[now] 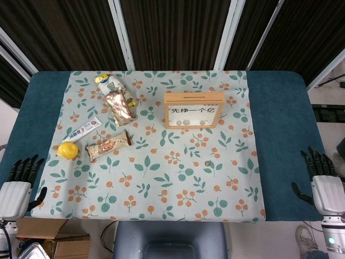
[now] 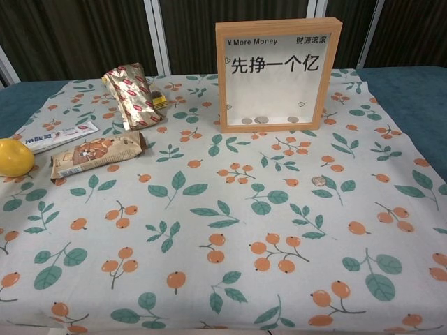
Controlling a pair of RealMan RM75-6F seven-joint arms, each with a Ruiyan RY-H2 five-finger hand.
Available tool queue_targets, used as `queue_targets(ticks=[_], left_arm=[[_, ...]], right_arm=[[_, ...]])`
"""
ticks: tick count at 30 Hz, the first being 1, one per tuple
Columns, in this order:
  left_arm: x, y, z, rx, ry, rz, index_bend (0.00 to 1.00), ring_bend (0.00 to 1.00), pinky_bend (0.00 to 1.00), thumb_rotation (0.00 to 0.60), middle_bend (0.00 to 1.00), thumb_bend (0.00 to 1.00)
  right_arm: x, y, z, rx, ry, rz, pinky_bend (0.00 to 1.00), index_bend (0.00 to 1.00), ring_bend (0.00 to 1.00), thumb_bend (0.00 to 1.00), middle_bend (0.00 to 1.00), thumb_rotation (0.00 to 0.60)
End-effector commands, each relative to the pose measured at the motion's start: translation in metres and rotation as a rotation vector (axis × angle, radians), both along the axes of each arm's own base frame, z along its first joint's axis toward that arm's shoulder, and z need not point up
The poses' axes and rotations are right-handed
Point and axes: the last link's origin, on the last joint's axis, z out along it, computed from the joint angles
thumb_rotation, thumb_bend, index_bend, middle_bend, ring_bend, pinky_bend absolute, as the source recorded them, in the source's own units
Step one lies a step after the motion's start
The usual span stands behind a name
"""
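Left hand: mine, fingers spread, empty, off the table's left front corner.
Right hand: same, right front corner.
Lemon: near left edge; firm, likely rolls; cup it around.
Coin: mid-cloth, thin, slippery.

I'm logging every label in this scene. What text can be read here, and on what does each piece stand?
"¥ More Money": top left of the wooden frame.
"财源滚滚": top right of the same frame.
"先挣一个亿": large characters across its white panel.
Toothpaste tube: blue print, too blurred to read.
Brown snack bar wrapper: print too small to read.
Gold and red snack pouch: no legible words.
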Motion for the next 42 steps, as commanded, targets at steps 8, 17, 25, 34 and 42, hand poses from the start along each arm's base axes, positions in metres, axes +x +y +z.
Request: queue_targets(ticks=[8, 17, 25, 34, 42], left_arm=[[-0.004, -0.002, -0.003, -0.011, 0.006, 0.011, 0.0, 0.0, 0.0, 0.6, 0.0, 0.4], [-0.004, -0.005, -0.005, -0.012, 0.006, 0.009, 0.0, 0.0, 0.0, 0.6, 0.0, 0.4], [-0.005, -0.007, -0.005, -0.013, 0.015, 0.018, 0.0, 0.0, 0.0, 0.6, 0.0, 0.4], [-0.005, -0.007, -0.005, -0.017, 0.015, 0.024, 0.0, 0.0, 0.0, 0.6, 0.0, 0.4], [-0.01, -0.005, -0.004, -0.019, 0.012, 0.037, 0.0, 0.0, 0.0, 0.6, 0.0, 0.4]], right_arm=[[0.022, -0.019, -0.017, 0.074, 0.048, 0.063, 0.0, 0.0, 0.0, 0.45, 0.0, 0.6], [0.071, -0.046, -0.044, 0.193, 0.136, 0.203, 0.0, 0.1, 0.0, 0.46, 0.0, 0.6], [0.096, -0.066, -0.095, 0.308, 0.236, 0.241, 0.0, 0.26, 0.0, 0.46, 0.0, 0.6], [0.104, -0.09, -0.151, 0.366, 0.269, 0.234, 0.0, 0.3, 0.0, 0.46, 0.0, 0.6], [0.098, -0.104, -0.179, 0.362, 0.236, 0.216, 0.0, 0.36, 0.0, 0.5, 0.0, 0.6]])
